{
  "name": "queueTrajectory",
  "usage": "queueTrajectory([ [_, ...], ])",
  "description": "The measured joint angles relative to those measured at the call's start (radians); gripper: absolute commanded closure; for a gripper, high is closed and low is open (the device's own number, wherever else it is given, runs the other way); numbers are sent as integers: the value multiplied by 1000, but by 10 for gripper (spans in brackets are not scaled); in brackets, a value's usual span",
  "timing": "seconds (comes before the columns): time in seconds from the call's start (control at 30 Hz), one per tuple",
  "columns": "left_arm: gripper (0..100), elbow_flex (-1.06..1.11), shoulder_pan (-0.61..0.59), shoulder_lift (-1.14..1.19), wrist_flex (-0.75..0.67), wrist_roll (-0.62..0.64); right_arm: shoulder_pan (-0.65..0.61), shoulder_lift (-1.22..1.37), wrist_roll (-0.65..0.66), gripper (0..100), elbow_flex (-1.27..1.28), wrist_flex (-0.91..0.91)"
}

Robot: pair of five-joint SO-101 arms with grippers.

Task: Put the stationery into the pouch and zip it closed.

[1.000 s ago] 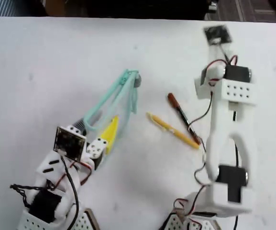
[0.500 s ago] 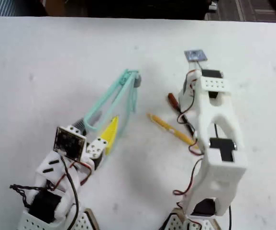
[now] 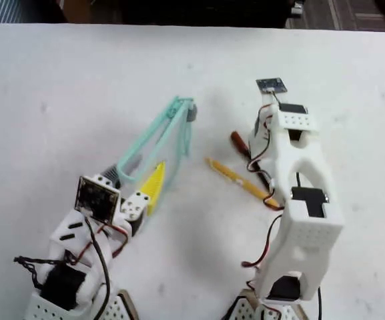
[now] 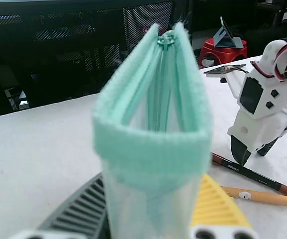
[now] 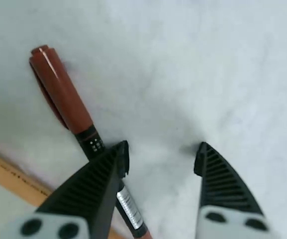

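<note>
Right jaws: apart and low over the tabletop (image 5: 223, 64). One tip sits at the pen (image 5: 61, 99), on the dark barrel just below the brown cap. The other tip is over bare tabletop. The gap between them holds nothing, so the pen lies beside the opening rather than in it.

Left jaws: clamped on the near end of the pouch (image 4: 153, 124), one grey and one yellow finger on either side. The teal rim stands in an open loop and the zip is undone.

Pen, our judgement: light, stiff, and smooth and round, so it will likely roll or skid if only one tip touches it. We would grip across the dark barrel near mid-length. We would avoid the cap, which may slip off, and the ends, where the pen would swing.

The pencil (image 3: 239, 180) lies just beside the pen on the pouch side, and the two draw closer together towards the right arm (image 3: 299, 200). There is more room near the cap end, so a grip there is less likely to catch both. The pencil is also thin, hard and light, and should be held mid-length too.

Pouch (image 3: 162, 143): soft, thin-walled and limp. It lies stretched away from the left jaws, well apart from the pen. We expect its mouth to sag shut if released. The zip will need the fabric held taut against the pull.
</note>
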Motion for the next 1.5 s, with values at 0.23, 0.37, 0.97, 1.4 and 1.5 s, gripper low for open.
queueTrajectory([
  [0.23, 832, 0, 0, 0, 0, 0, 0, -3, 0, 793, 11, -9],
  [0.37, 831, 0, 0, 0, 0, 0, -2, -72, 14, 793, 100, -41],
  [0.97, 832, 0, 0, 0, 0, 0, -46, -361, 64, 794, 462, -295],
  [1.4, 831, 0, 0, 0, 0, 0, -84, -394, 141, 793, 451, -304],
  [1.5, 831, 0, 0, 0, 0, 0, -126, -371, 192, 794, 450, -328],
])
